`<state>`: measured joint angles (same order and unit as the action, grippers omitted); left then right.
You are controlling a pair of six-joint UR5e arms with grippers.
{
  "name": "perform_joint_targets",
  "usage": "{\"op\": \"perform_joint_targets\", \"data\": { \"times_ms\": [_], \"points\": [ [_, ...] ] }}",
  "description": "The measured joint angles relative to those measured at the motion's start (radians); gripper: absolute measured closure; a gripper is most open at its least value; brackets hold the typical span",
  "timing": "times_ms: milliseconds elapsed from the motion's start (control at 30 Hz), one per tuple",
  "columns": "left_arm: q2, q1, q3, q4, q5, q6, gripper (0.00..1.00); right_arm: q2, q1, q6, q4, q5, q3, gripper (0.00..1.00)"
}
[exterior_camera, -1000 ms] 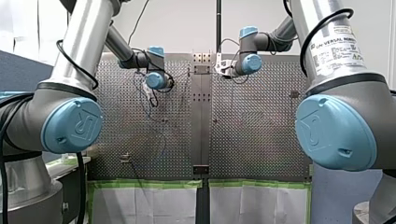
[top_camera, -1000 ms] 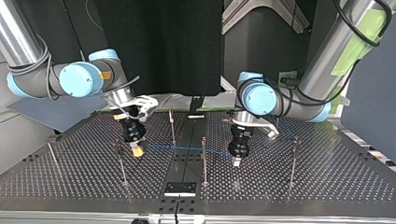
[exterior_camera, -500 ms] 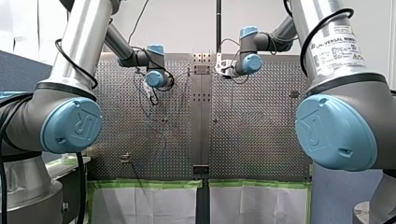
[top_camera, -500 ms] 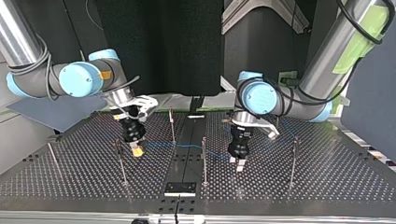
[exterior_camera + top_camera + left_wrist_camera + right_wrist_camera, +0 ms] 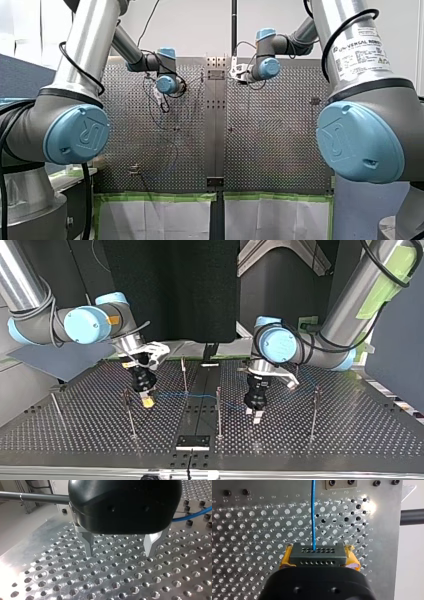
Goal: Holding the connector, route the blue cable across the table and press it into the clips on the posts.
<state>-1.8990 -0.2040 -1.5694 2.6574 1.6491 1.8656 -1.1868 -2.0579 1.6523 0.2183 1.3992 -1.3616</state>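
Note:
In the right wrist view my right gripper [image 5: 317,563] is shut on the black connector [image 5: 316,554] between its yellow pads [image 5: 352,560]. The blue cable [image 5: 313,512] leaves the connector straight ahead. In the top view that gripper [image 5: 146,401] hangs at the left, and the cable [image 5: 200,398] runs rightward past two thin posts [image 5: 184,374] [image 5: 218,410] toward my left gripper [image 5: 254,416]. My left gripper [image 5: 120,552] stands open just above the perforated plate, nothing between its metal fingers [image 5: 88,542]; the cable [image 5: 190,516] lies off to one side of it.
More thin posts stand on the plate [image 5: 310,440]: one near my right gripper [image 5: 129,415], one at the top view's right [image 5: 314,410], one at its far left [image 5: 56,407]. A small metal block [image 5: 192,441] sits at the plate's near edge.
My left gripper has gone from shut to open and let go of the cable. My right gripper stays shut on the connector in the same place.

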Motion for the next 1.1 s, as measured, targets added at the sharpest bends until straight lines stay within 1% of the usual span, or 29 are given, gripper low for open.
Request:
{"op": "perform_joint_targets", "data": {
  "times_ms": [133,367,667,833,1100],
  "points": [
    [0.000,0.000,0.000,0.000,0.000,0.000,0.00,0.000,-0.001,0.004,-0.001,0.000,-0.001,1.00],
    [0.000,0.000,0.000,0.000,0.000,0.000,0.00,0.000,-0.010,0.013,-0.004,0.000,-0.003,1.00],
    [0.000,0.000,0.000,0.000,0.000,0.000,0.00,0.000,-0.021,0.011,-0.005,0.007,-0.009,1.00],
    [0.000,0.000,0.000,0.000,0.000,0.000,0.00,0.000,-0.021,0.008,-0.005,0.015,-0.009,1.00],
    [0.000,0.000,0.000,0.000,0.000,0.000,0.00,0.000,-0.022,0.008,-0.005,0.017,-0.009,1.00]
  ]
}}
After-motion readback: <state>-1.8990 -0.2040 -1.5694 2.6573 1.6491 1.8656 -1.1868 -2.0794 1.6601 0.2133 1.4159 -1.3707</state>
